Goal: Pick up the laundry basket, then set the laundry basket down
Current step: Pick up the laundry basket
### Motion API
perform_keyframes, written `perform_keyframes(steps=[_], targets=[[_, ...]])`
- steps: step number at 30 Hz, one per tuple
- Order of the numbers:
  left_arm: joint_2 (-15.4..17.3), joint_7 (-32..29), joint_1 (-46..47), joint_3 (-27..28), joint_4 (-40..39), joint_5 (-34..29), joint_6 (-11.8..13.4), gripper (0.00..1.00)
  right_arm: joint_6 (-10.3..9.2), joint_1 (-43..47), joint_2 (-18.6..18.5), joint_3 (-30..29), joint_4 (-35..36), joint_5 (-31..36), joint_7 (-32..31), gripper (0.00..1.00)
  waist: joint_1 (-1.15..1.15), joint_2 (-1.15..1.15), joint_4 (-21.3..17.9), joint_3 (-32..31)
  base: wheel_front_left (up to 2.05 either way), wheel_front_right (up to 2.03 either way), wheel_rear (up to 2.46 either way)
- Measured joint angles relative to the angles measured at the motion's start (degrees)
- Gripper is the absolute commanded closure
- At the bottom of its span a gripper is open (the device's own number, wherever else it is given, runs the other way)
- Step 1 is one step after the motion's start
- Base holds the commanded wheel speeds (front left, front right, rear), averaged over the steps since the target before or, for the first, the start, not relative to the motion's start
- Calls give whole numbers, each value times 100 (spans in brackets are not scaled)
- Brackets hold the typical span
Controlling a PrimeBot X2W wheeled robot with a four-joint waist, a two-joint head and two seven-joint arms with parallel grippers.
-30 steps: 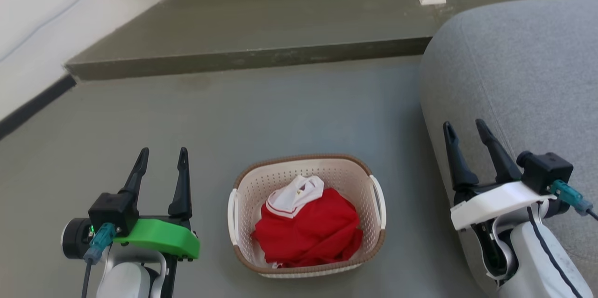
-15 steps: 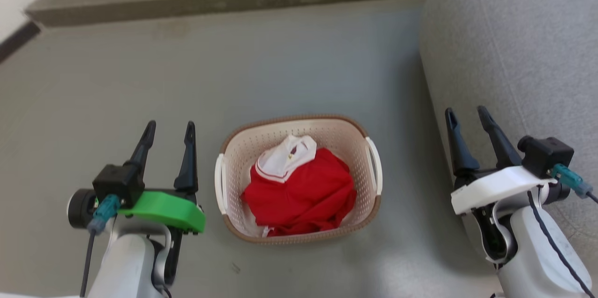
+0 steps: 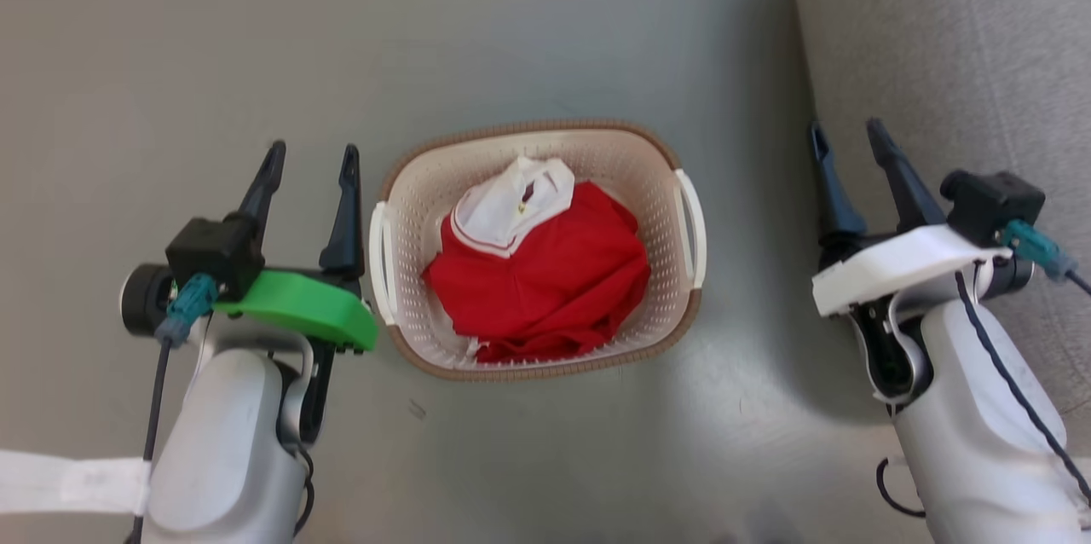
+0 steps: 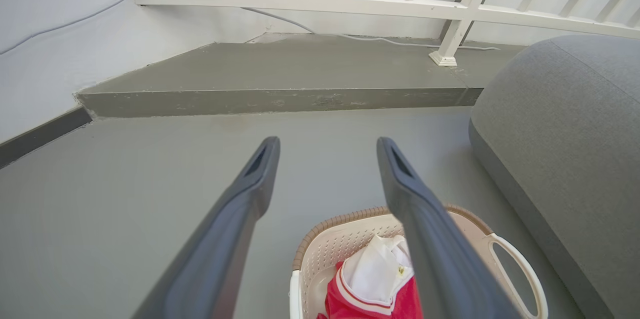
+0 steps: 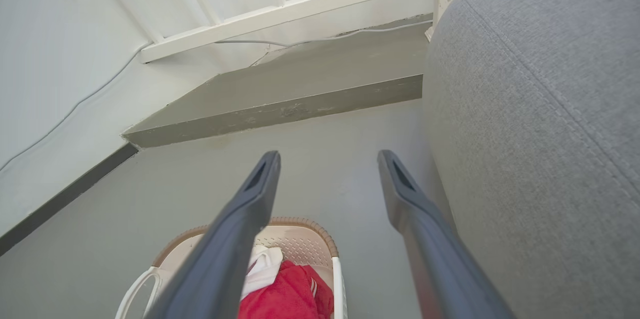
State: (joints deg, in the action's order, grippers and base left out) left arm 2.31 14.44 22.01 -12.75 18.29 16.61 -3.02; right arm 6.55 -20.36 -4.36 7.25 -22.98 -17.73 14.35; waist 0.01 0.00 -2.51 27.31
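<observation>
Closer to the basket than a second ago, the left gripper (image 3: 313, 149) holds its two dark fingers (image 3: 345, 211) moderately spread with nothing between them, the inner finger just beside the white left handle (image 3: 378, 263) but apart from it. The right gripper (image 3: 845, 129) is likewise parted and empty, and stands well apart from the right handle (image 3: 692, 228), close against the grey sofa (image 3: 955, 32). Between the two arms the laundry basket (image 3: 622, 169) sits on the grey floor (image 3: 213, 41), upright, with a red garment (image 3: 545, 280) with a white collar bundled inside. Neither handle is gripped yet, so the pick-up looks barely begun. The risk from here, as I judge it, is unevenness: the left side is nearly at its handle while the right has a gap to cross, and a lift taken on one handle would tip the basket and could spill the garment. The handles are thin loops — a finger sliding past the slot would close on air or push the light basket along the floor. The right arm also has little room beside the sofa and could brush the fabric. Against the earlier frames the whole head view has shifted — the camera has tipped down, so the raised step and wall have left the picture and the basket sits higher in it.
</observation>
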Motion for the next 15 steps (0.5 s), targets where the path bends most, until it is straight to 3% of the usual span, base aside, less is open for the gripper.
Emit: perform_keyframes(steps=[15], targets=[[-48, 3, 988, -36, 1092, -65, -104, 0, 49, -988, 38, 165, -1226, -201, 7, 0, 0, 0, 46, 1124, 0, 0, 0]])
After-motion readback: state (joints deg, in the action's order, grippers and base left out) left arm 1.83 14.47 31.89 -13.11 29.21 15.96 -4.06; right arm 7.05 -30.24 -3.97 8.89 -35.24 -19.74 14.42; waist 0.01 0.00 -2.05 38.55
